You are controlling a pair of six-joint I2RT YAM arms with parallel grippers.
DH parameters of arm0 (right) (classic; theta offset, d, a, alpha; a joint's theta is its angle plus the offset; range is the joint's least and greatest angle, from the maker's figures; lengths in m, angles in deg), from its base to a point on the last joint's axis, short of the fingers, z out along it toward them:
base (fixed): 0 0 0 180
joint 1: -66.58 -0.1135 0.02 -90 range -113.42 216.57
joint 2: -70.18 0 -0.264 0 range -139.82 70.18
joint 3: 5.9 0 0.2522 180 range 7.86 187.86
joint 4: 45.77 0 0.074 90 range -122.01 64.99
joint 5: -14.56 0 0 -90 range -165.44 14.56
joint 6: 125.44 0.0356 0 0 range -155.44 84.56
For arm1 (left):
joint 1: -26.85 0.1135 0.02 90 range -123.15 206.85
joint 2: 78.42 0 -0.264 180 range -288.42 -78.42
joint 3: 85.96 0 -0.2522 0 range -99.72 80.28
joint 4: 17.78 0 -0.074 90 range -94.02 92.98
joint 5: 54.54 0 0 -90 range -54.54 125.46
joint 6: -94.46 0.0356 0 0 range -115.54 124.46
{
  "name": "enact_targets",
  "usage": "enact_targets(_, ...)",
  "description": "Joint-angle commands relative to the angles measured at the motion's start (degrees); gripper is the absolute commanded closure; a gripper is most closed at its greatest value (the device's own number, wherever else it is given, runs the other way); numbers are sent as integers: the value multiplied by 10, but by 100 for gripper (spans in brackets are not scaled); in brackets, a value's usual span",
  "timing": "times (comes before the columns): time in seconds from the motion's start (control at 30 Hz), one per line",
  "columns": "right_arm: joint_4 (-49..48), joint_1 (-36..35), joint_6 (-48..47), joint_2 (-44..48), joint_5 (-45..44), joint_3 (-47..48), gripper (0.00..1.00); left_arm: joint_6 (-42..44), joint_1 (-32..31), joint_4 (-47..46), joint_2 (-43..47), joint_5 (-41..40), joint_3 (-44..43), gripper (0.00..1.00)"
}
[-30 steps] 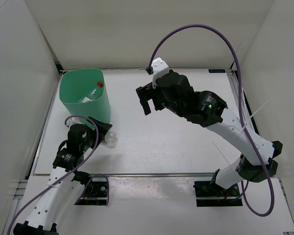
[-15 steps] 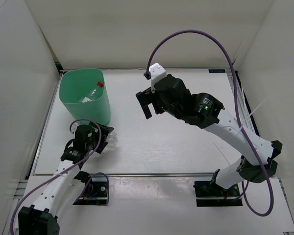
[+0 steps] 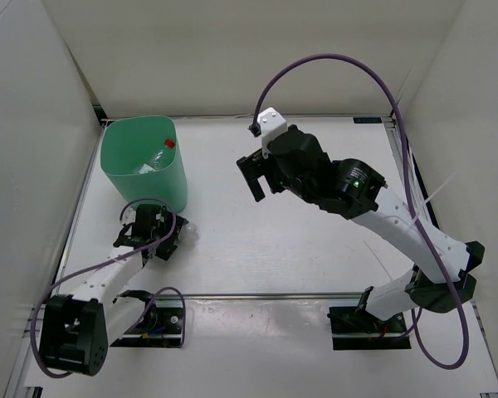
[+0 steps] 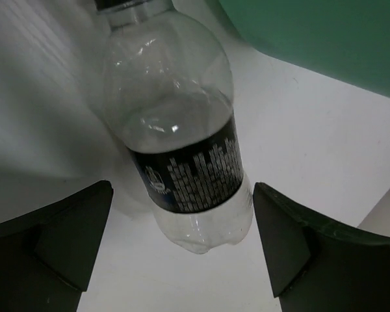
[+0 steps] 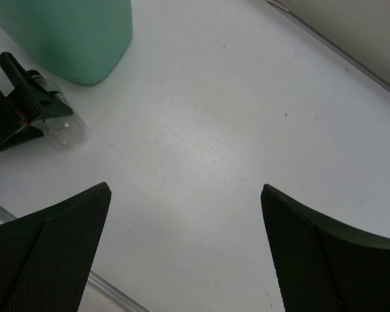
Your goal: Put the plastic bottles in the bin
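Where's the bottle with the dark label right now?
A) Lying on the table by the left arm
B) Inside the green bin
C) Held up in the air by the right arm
A: the left wrist view shows the dark-labelled bottle lying on the table beside the bin.

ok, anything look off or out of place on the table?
One dark-labelled bottle lies on its side on the table beside the bin, between the open left jaws, not gripped. The bin stands upright with a red-capped bottle inside. No spill or damage visible.
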Motion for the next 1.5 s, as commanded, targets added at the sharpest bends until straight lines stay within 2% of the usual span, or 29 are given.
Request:
enact_targets(0.0,-11,9,-24,15,-12,-5,0,29,14,-36,-42,0,-27,0)
enact_targets(0.1,-11,9,-24,15,-7,-5,0,43,29,-41,-83,30,-42,0)
enact_targets(0.27,-11,20,-29,3,4,-5,0,62,39,-41,-61,56,-35,18)
enact_targets(0.3,-11,25,-29,-3,4,-5,0,62,48,-41,-26,65,-24,26)
enact_targets(0.4,-16,25,-23,-16,15,2,0,31,59,29,46,71,-19,28)
enact_targets(0.47,-16,25,-18,-22,21,8,0,1,59,80,127,59,-24,29)
enact_targets(0.5,-16,25,-12,-29,26,8,0,-10,59,156,151,42,-46,29)
enact_targets(0.53,-16,25,-6,-35,26,14,0,-21,59,193,196,33,-60,29)
enact_targets(0.6,-16,25,-6,-40,31,19,0,-35,59,268,231,10,-103,29)
enact_targets(0.63,-16,25,1,-40,31,19,0,-35,59,322,254,-14,-160,29)
enact_targets(0.7,-16,25,1,-46,31,19,0,17,59,356,254,-44,-229,29)
enact_targets(0.73,-16,25,1,-46,31,19,0,45,59,361,254,-75,-304,29)
enact_targets(0.8,-16,25,1,-46,31,19,0,144,59,361,210,-111,-381,29)
enact_targets(0.83,-16,25,1,-51,36,19,0,188,59,345,189,-145,-453,29)
enact_targets(0.87,-16,25,6,-51,36,24,0,259,59,313,146,-160,-483,29)
enact_targets(0.9,-16,25,6,-51,36,24,0,289,59,295,124,-180,-528,29)
enact_targets(1.03,-16,25,6,-57,49,30,0,391,59,228,-9,-228,-596,28)
enact_targets(1.17,-16,31,17,-63,49,37,0,479,46,189,-93,-285,-607,22)
enact_targets(1.27,5,38,30,-69,56,54,0,518,21,148,-98,-330,-600,1)
enact_targets(1.37,56,61,71,-88,64,90,0,525,7,147,-73,-318,-625,0)
enact_targets(1.47,105,89,130,-102,113,103,0,530,0,147,-32,-312,-622,0)
